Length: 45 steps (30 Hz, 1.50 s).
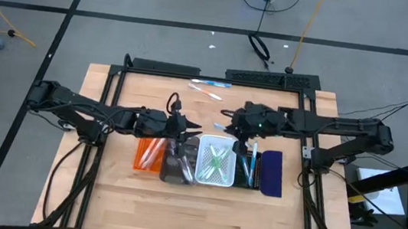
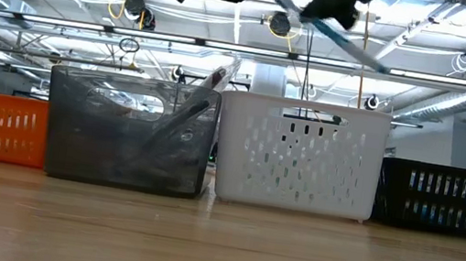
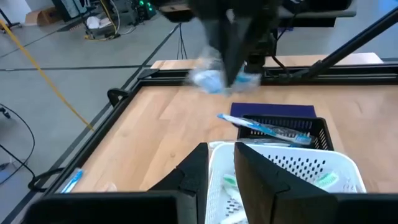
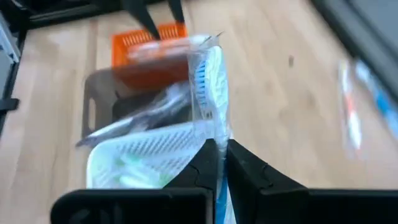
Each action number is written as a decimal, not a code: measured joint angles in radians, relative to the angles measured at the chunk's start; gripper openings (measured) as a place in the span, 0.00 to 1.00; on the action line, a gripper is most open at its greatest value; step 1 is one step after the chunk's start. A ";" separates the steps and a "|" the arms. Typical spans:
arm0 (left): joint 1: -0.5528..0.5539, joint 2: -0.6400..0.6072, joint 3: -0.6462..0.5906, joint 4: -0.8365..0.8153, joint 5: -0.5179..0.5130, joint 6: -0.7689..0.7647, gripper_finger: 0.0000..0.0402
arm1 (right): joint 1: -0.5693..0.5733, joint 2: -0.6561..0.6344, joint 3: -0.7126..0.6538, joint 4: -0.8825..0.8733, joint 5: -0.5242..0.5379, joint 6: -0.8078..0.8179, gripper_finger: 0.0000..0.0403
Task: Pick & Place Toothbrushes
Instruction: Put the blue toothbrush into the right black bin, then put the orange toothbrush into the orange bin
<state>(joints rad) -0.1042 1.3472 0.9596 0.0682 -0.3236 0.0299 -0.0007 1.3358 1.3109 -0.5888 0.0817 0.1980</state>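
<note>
holding a blue toothbrush (image 4: 208, 93) in its wrapper, our right gripper (image 1: 242, 134) has its fingers pinched tight near the head end, and we see the brush sticking forward from the fingertips in the right wrist view. from the low camera it hangs above the white tray (image 2: 300, 154), tilted, one end lower toward the black tray (image 2: 445, 199). what matters for the next move, we judge, is where that long axis sits against the trays below: the row runs orange tray (image 1: 147, 154), grey tray (image 1: 177, 161), white tray, black tray, navy tray (image 1: 273, 173), and our right gripper is over the back edge between the white and black ones. a blue brush already lies in the black tray with its end over the rim (image 3: 267, 129), so we think that tray is the likely home, just to the right of where we hold. the brush's length should turn to lie along the tray's long side before we let go, or an end may catch on the rim. our left gripper (image 1: 187, 128) hangs above the grey tray, fingers partly parted and holding nothing we can see; a wrapped brush (image 2: 195, 106) leans in the grey tray beneath it. more toothbrushes (image 1: 208, 89) lie loose at the back of the table (image 1: 177, 212), about midway between the two arms.
</note>
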 joint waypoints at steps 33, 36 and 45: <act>0.117 0.000 0.000 -0.054 -0.178 0.027 0.19 | 0.377 -0.266 -0.773 0.652 0.543 0.659 0.02; 0.143 0.000 0.000 -0.084 -0.177 0.012 0.19 | 0.377 -0.266 -0.801 0.685 0.519 0.658 0.07; 0.164 0.000 0.000 -0.136 -0.174 -0.018 0.19 | 0.377 -0.266 -0.811 0.687 0.517 0.612 0.31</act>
<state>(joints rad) 0.0597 1.3476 0.9596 -0.0675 -0.4980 0.0118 0.3759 1.0701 0.4995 0.0986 0.5987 0.8096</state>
